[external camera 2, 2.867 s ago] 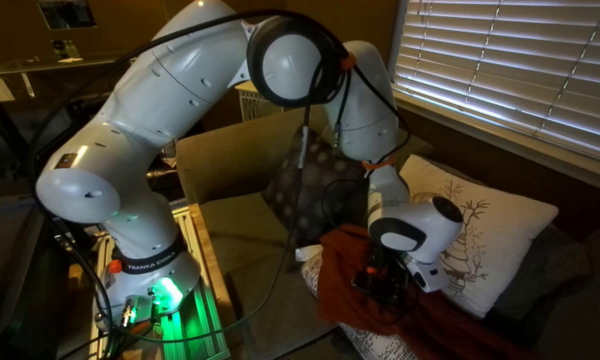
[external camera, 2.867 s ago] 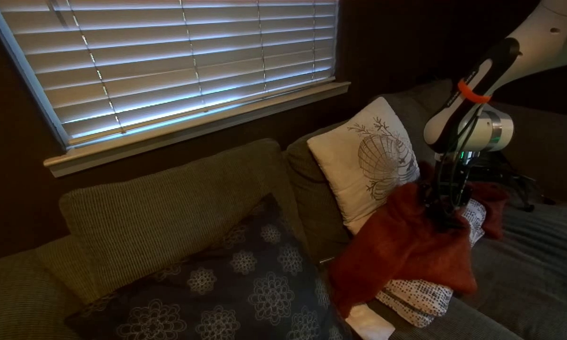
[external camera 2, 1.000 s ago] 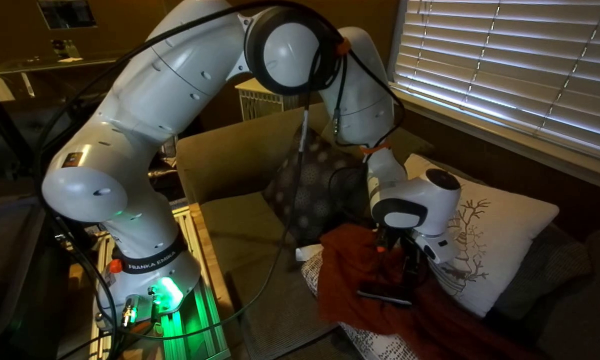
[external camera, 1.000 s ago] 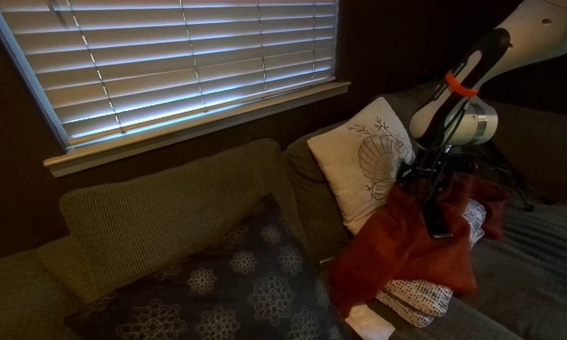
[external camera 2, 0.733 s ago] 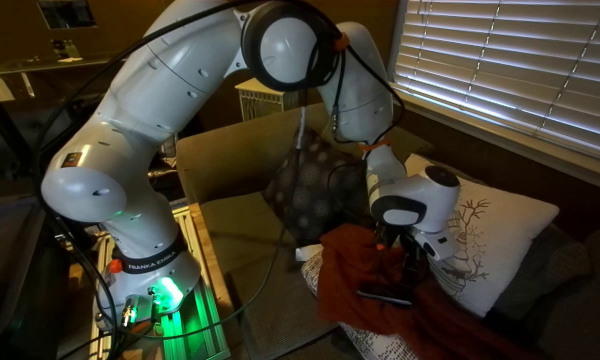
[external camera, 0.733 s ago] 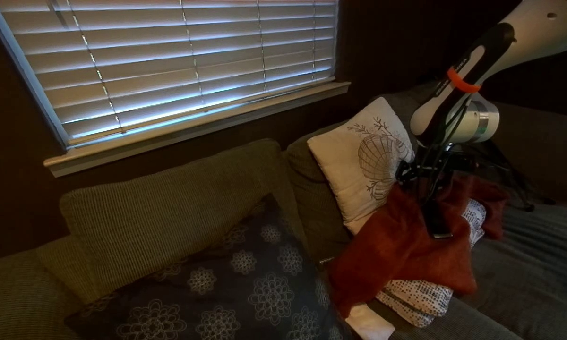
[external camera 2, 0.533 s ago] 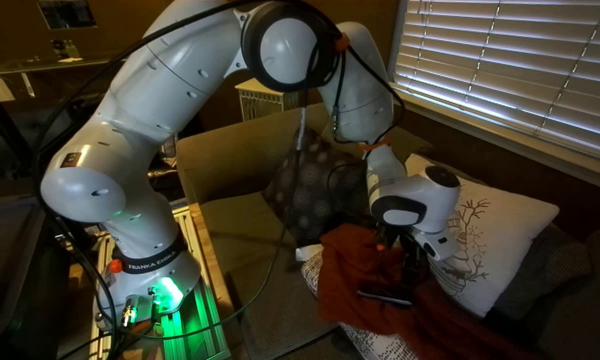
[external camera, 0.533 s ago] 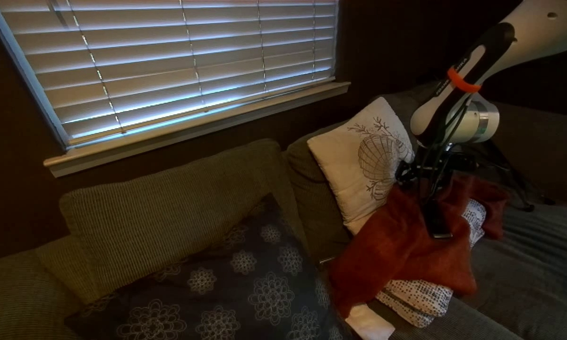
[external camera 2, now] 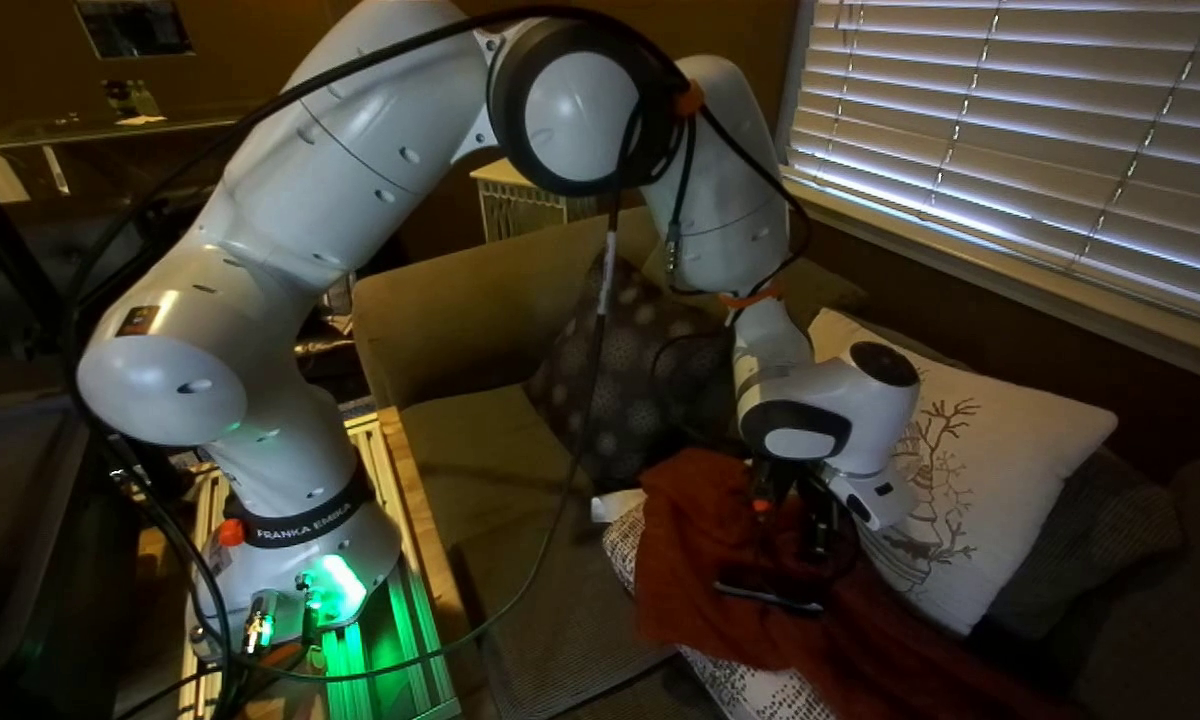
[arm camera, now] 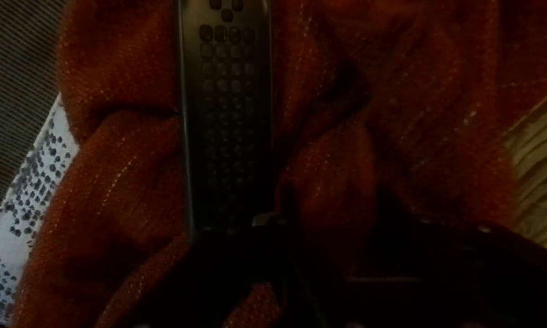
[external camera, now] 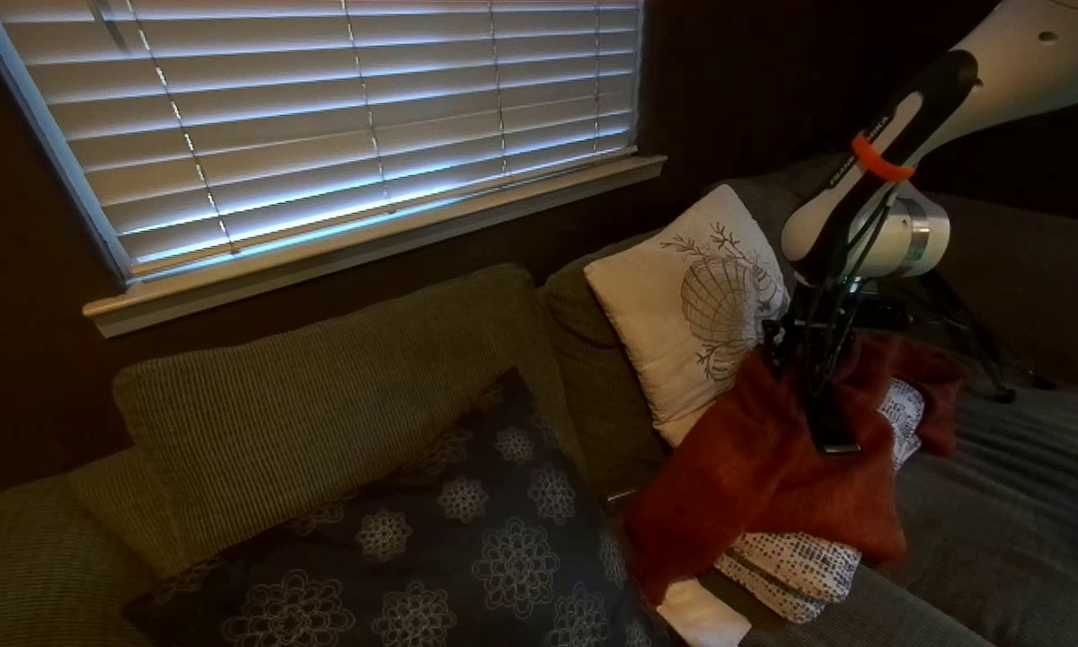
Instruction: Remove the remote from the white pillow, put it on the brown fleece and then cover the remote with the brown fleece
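We cannot tell if the dim gripper [external camera: 810, 379] has its fingers spread or pressed together. Just beyond them in the wrist view, near end obscured, far end cut off, the black, many-buttoned remote [arm camera: 225, 114] lies on the rust-brown fleece [arm camera: 127, 182]; farther off leans the white pillow [external camera: 696, 310].

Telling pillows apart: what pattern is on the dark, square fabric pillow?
The dark pillow bears pale, outlined flowers, clearest in an exterior view.
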